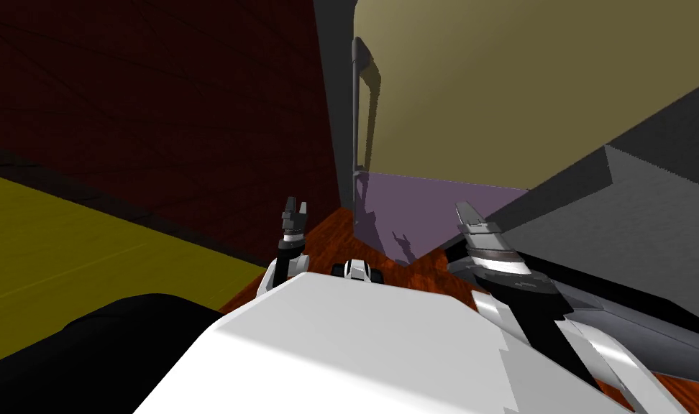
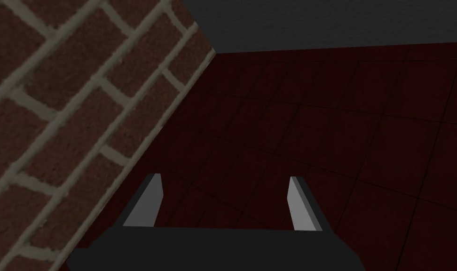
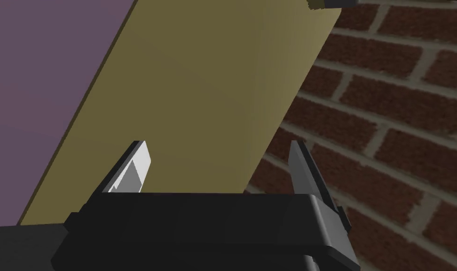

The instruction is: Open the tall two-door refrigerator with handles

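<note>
The refrigerator stands right ahead of me, with an olive upper door [image 1: 528, 86] above a purple lower door [image 1: 427, 215]. A long grey vertical handle [image 1: 356, 108] runs down the olive door's left edge, next to the dark grey wall behind the fridge. My right gripper [image 1: 474, 220] is open and held low in front of the purple door, right of the handle and not touching it. In the right wrist view the right gripper [image 3: 218, 167] has nothing between its fingers and faces the olive door [image 3: 213, 84] beside the purple panel [image 3: 44, 70]. My left gripper [image 1: 295, 210] is raised at the left of the fridge, open and empty [image 2: 223, 202].
A dark red wall [image 1: 161, 108] rises left of the fridge. A large grey block [image 1: 628, 215] stands close on the right. Brown wooden floor [image 1: 341, 237] lies before the fridge, with a yellow area [image 1: 67, 244] to the left. Brick wall [image 3: 387, 94] shows beyond the olive door.
</note>
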Motion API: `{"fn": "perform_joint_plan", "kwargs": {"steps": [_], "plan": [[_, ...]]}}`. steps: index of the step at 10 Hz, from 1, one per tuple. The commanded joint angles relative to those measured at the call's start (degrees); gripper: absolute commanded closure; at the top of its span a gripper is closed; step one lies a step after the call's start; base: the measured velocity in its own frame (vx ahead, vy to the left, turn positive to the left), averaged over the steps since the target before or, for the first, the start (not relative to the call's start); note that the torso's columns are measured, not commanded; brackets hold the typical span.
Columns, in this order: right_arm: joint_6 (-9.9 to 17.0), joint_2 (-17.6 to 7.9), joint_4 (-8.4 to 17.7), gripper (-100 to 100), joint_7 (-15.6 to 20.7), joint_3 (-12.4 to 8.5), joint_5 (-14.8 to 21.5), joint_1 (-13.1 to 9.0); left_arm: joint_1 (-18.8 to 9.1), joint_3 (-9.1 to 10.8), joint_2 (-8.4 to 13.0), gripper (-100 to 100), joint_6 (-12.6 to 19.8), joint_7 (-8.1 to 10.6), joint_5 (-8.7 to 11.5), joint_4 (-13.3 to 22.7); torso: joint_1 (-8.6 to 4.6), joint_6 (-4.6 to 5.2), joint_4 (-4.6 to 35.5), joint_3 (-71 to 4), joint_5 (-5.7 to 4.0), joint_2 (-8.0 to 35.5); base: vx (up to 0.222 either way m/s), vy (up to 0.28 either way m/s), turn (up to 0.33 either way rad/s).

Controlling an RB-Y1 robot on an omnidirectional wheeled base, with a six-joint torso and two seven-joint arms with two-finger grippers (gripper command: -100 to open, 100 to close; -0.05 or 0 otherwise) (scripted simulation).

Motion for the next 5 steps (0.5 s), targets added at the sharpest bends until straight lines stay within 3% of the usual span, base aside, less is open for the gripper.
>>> {"fn": "perform_joint_plan", "kwargs": {"steps": [1, 5], "plan": [[0.8, -1.8, 0.0, -100, -0.2, -2.6, 3.4, 1.3, 0.0, 0.0, 0.0, 0, 0.0, 0.0, 0.0, 0.0, 0.04, 0.0, 0.0, 0.1, 0.03, 0.1, 0.111, 0.144, -0.083], [2.9, -6.0, 0.2, -100, 0.3, -8.6, 10.6, 4.6, 0.0, 0.0, 0.0, 0, 0.0, 0.0, 0.0, 0.0, 0.12, 0.01, 0.0, 0.0, 0.04, 0.1, 0.159, 0.169, -0.144]]}}
